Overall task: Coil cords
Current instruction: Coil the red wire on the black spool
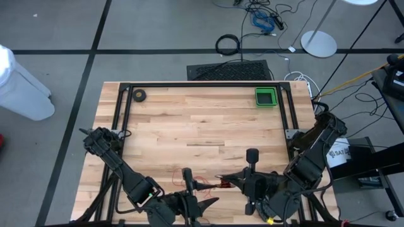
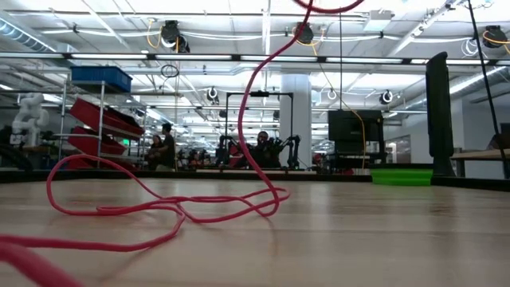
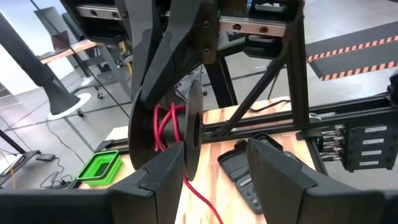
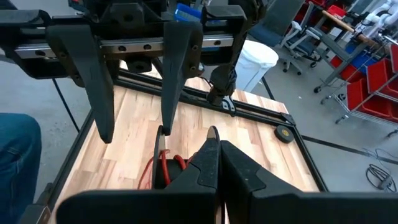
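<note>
The cords are one thin red wire. Part of it lies in loose loops on the table near the front edge, and one strand climbs out of the low view's top. My right gripper is shut and raised above the table, with red loops gathered at its fingers. My left gripper faces it at close range, open. A red strand drops between its two fingers, which touch nothing that I can see. My right gripper is shut on the rim of a black spool wound with the red wire, coming nearly level from the table's right. Red loops bunch beside its fingers. The fingers themselves pinch the spool's side, not the wire. From there the wire hangs slack, its lower loops on the table.
A green tray stands at the far right of the table and a small dark tape roll at the far left. A black frame rail runs along the far edge. A person's leg shows beside the table.
</note>
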{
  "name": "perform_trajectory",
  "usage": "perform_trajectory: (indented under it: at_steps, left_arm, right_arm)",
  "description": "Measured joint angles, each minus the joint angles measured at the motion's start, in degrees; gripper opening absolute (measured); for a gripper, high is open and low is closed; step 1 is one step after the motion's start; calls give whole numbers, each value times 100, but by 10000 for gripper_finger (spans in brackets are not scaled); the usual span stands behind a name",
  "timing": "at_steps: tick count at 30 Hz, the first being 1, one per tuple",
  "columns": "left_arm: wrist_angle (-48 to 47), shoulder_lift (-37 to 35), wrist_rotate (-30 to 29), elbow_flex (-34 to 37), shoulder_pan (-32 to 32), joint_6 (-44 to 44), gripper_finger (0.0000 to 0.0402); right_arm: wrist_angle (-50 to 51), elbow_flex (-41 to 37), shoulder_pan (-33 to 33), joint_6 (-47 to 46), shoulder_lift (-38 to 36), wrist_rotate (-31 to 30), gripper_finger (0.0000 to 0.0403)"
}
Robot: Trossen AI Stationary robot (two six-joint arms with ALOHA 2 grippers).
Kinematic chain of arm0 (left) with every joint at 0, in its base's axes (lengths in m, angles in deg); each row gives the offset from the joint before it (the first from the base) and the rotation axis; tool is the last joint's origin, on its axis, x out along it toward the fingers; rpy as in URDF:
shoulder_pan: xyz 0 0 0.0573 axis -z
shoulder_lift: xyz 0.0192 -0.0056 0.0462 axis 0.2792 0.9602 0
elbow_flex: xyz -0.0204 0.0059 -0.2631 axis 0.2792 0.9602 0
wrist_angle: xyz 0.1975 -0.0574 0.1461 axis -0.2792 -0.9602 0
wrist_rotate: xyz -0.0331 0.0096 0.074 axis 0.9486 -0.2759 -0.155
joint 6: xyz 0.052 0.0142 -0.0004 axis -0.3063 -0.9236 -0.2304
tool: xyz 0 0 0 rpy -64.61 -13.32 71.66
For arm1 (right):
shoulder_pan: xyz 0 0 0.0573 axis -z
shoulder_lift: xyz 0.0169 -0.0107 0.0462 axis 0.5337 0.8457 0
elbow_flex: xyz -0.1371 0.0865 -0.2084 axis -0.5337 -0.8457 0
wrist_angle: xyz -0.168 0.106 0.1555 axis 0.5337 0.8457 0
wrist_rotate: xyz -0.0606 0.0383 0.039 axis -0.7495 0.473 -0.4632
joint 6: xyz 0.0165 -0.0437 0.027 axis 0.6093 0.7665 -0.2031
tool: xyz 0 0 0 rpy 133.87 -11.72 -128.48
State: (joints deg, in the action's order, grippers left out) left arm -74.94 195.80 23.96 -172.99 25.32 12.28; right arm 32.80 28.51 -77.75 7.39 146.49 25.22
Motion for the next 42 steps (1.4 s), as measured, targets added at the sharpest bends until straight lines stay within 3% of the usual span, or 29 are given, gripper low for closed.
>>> perform_trajectory:
  at_steps: [20,25,34,42]
  left_arm:
    - [620,282,-51,2,-96,-434,172]
    - [623,284,-320,2,-97,-394,129]
    - [571,285,-584,2,-103,-396,12]
    - [542,289,-749,2,-97,-567,5]
  right_arm:
    - [-31,0,50,61,48,245,0]
    - [-33,0,55,61,48,211,0]
    - [-35,0,54,71,48,235,0]
    - [-34,0,53,345,31,193,9]
